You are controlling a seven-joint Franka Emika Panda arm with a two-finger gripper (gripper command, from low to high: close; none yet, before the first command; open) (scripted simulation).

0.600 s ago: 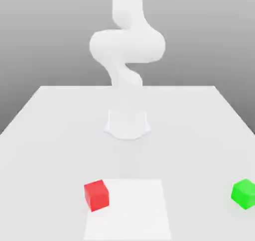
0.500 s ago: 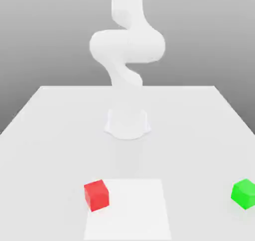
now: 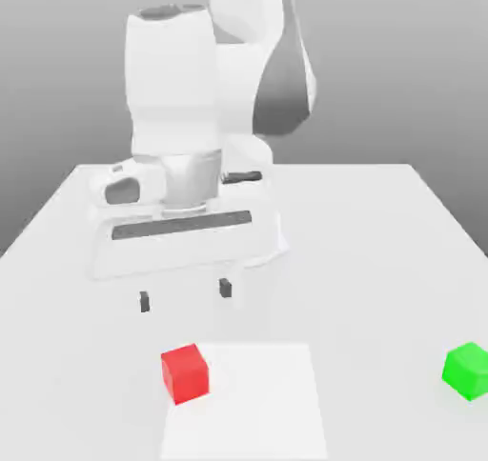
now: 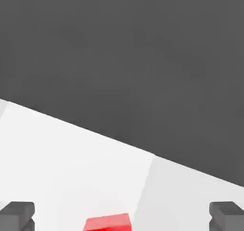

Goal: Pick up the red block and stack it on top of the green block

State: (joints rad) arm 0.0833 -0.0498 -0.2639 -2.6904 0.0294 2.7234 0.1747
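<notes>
Moved: hand (image 3: pixel 184 295) swung forward, now above red block (image 3: pixel 185 372).
Hand: wide, empty, fingers straddling for a grasp.
Green block (image 3: pixel 468 370): bench's (image 3: pixel 381 250) far edge.

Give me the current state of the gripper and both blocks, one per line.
gripper: open, empty, hanging above the table behind the red block.
red block: resting on the table, not gripped.
green block: resting on the table toward the exterior view's right, nothing on top.

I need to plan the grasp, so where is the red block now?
In the exterior view the red block sits on the table, on the left corner of a paler square patch, below the open gripper, far left of the green block.
</notes>
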